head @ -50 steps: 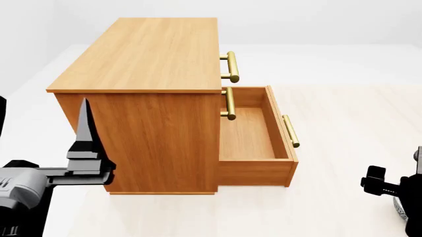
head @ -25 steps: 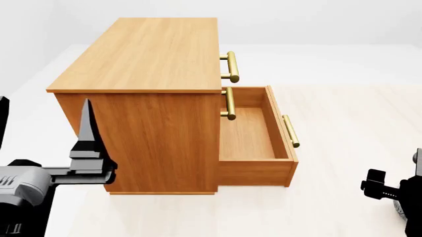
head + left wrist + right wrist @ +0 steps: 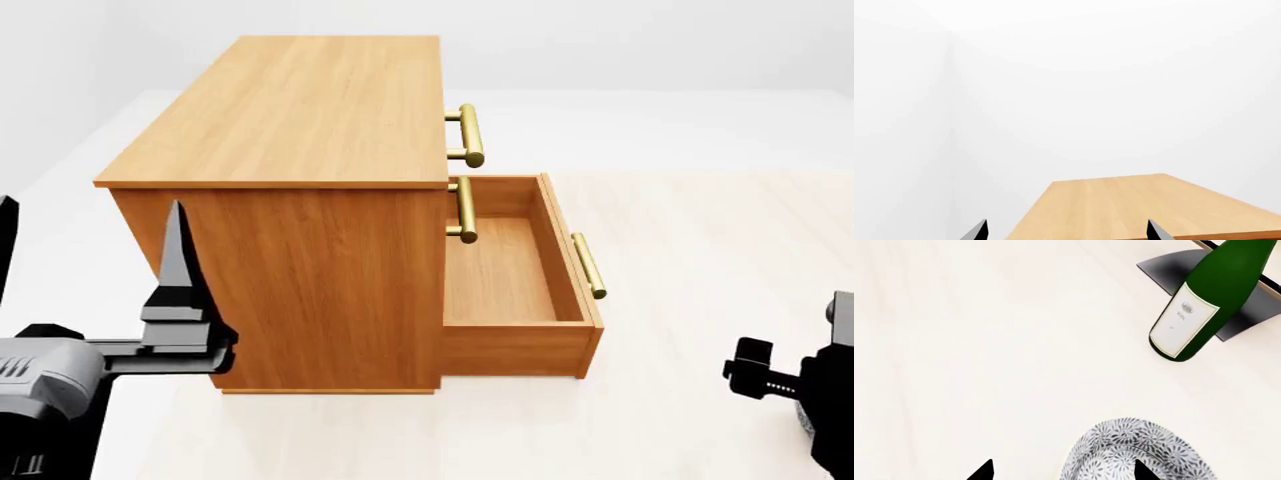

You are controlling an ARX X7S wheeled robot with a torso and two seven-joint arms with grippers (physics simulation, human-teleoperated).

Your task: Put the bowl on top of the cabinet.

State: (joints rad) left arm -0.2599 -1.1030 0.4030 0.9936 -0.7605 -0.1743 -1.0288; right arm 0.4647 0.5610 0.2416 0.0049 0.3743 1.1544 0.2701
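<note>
The bowl [image 3: 1141, 452], white with a dense grey-blue leaf pattern, sits on the pale floor. My right gripper [image 3: 1062, 471] is open just above it, one fingertip [image 3: 1142, 470] over the bowl and the other over bare floor. In the head view only the right arm's black wrist [image 3: 774, 380] shows, at the lower right edge. The cabinet [image 3: 287, 110], a large brown wooden chest with brass bar handles, stands in the middle with its flat top bare. My left gripper [image 3: 87, 255] is open beside the cabinet's left side, its tips [image 3: 1065, 232] near top height.
The cabinet's bottom drawer [image 3: 514, 270] is pulled out to the right and holds nothing. A green wine bottle [image 3: 1201, 305] stands upright in front of a dark grey object on the floor beyond the bowl. White walls close in behind and to the left.
My right arm has shifted slightly at the lower right edge of the head view. The left gripper has edged a little to the right, then held still.
</note>
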